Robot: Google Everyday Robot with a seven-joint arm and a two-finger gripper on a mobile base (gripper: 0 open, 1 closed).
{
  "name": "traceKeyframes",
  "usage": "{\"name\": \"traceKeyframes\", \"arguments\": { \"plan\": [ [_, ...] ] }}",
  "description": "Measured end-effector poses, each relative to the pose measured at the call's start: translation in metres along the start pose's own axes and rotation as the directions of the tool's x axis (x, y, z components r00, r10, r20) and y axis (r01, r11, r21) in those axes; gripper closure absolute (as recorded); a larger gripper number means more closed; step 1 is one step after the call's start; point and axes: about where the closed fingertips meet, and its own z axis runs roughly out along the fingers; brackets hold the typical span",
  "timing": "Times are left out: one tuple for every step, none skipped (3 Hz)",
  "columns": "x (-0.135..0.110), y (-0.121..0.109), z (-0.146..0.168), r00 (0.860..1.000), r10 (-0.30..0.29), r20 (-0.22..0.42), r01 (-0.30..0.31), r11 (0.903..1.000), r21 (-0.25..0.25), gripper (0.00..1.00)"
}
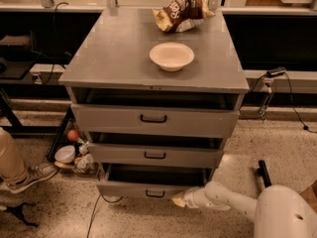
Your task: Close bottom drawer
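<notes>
You are facing a grey metal cabinet [233, 100] with three drawers, and its flat top surface [114, 53] takes up the upper middle of the view. At the lower right is the robot's rounded white body [285, 214], with its white arm [225, 200] reaching left and low towards the cabinet's base.

All three drawers stand partly open, each with a dark gap above its front panel. The top drawer [109, 118] has the tallest front, and the middle drawer [119, 154] sits under it. The bottom drawer [124, 189] lies just above the speckled floor, pulled out further than the two above, so you can see into its shallow tray.

A person's trouser leg and sneaker [27, 175] show at the left edge.

On the surface, a crumpled brown chip bag [181, 11] lies near the back edge. A white bowl [171, 56] sits upright in front of it, apart from the bag.

The tool [179, 200] is at the right part of the bottom drawer's front panel, right of its small black bar handle [155, 194]. It is close against the panel. You cannot tell whether the tool is spread or pressed together.
</notes>
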Motion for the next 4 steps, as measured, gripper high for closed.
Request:
{"name": "traceKeyframes", "arguments": {
  "plan": [
    [-0.016,-0.014,0.003,0.998,-0.036,0.044,0.036,0.9992,0.015,1.00],
    [-0.016,-0.014,0.003,0.998,-0.036,0.044,0.036,0.9992,0.015,1.00],
    [-0.035,-0.036,0.001,0.994,-0.070,0.083,0.067,0.9969,0.043,1.00],
    [-0.047,-0.056,-0.009,0.989,-0.092,0.119,0.082,0.9929,0.086,1.00]
  ]
}}
